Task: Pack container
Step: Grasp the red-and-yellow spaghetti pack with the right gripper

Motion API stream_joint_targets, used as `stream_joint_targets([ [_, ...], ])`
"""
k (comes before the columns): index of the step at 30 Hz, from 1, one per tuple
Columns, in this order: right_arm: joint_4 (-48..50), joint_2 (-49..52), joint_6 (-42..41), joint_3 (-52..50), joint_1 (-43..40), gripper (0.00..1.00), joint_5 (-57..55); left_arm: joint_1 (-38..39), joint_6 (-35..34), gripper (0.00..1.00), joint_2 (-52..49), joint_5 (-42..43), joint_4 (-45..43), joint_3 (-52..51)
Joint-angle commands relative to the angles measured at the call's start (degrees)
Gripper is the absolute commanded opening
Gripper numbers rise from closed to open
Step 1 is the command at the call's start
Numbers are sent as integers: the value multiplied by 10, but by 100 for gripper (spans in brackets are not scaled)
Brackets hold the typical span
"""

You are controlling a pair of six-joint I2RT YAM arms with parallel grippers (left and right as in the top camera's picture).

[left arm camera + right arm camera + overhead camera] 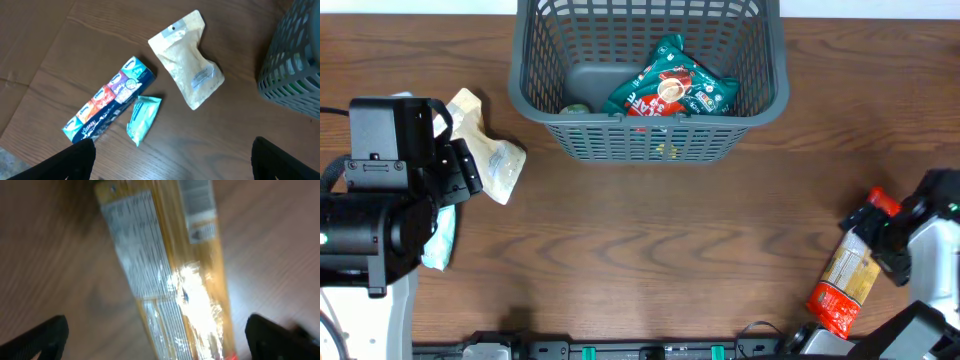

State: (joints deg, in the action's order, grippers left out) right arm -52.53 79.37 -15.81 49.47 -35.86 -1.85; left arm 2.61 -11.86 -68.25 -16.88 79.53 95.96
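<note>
One container (pixel 620 140) near left tool (pixel 174 145), apart

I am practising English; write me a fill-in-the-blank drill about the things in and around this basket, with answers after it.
The container holds a packet coloured red and ____.
In the overhead view, the beige pouch lies to the container's ____.
The left gripper and the right gripper are both ____, gripping nothing.
The long yellow packet lies under the ____ gripper.
Missing words: green; left; open; right.

Grey lattice container (pixel 645 135), upright, partly filled.
</note>
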Motion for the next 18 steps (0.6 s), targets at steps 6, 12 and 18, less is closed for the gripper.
stream_joint_targets([
  [6, 87, -5, -20, -81, -3, 99, -17, -3, -5, 86, -2, -1, 3, -1],
  [12, 142, -5, -30, -116, -3, 99, -28, -3, -5, 86, -2, -1, 3, -1],
  [18, 203, -5, -37, -163, -3, 99, -29, -3, -5, 86, -2, -1, 3, -1],
])
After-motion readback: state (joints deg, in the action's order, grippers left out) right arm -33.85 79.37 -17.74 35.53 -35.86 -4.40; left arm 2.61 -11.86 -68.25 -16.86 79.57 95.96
